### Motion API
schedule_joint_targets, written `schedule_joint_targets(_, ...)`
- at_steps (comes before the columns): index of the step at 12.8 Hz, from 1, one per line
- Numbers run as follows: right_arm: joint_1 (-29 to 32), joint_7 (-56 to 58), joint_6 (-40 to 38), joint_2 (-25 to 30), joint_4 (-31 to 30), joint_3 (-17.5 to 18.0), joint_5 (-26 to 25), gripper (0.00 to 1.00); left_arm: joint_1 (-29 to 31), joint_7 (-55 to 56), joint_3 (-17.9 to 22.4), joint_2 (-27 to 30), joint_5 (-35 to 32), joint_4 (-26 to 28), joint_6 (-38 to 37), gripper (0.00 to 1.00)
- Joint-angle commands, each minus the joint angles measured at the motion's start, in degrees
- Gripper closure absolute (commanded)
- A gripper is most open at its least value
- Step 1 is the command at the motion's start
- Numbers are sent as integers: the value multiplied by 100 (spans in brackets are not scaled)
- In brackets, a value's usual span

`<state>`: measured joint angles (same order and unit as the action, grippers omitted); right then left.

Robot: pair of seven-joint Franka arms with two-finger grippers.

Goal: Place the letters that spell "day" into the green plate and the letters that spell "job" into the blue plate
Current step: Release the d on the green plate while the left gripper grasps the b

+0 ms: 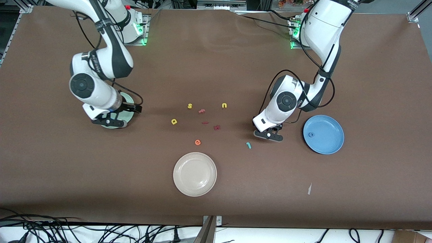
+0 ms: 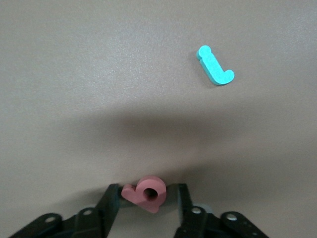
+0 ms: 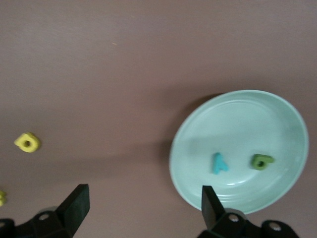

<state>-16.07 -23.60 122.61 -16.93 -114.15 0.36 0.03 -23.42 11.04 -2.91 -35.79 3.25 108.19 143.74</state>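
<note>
- left pincer (image 1: 269,135) over the bench (image 1: 216,50) just beside the blue plate (image 1: 329,143), its fingers (image 2: 111,201) closing on the salmon-pink letter (image 2: 146,193)
- teal "j" (image 1: 248,145) lies on the bench close to that pincer, nearer the front camera
- blue ring "o" (image 1: 311,134) sits in the blue plate
- right pincer (image 1: 108,122) hangs over the green plate (image 3: 287,119), fingers spread wide, nothing held
- teal "y" (image 3: 219,163) and dark green letter (image 3: 261,161) lie in the green plate
- yellow round-bowled letter (image 1: 174,121) on the bench, mid-table, near the yellow "s" (image 1: 190,106)
</note>
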Motion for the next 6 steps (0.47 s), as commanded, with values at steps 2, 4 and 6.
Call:
schedule_joint_targets(2, -264, -820, 499, -819, 692, 412, 85, 0, -84, -14, 72, -69, 53, -87, -4, 64)
schedule_joint_targets(4, -510, -778, 860, -1117, 692, 430, 33, 0, -84, -14, 72, -69, 53, -87, -4, 70)
schedule_joint_targets(6, -792, -778, 1361, -1294, 649, 421, -3, 0, -84, -5, 80, -69, 53, -87, -4, 71)
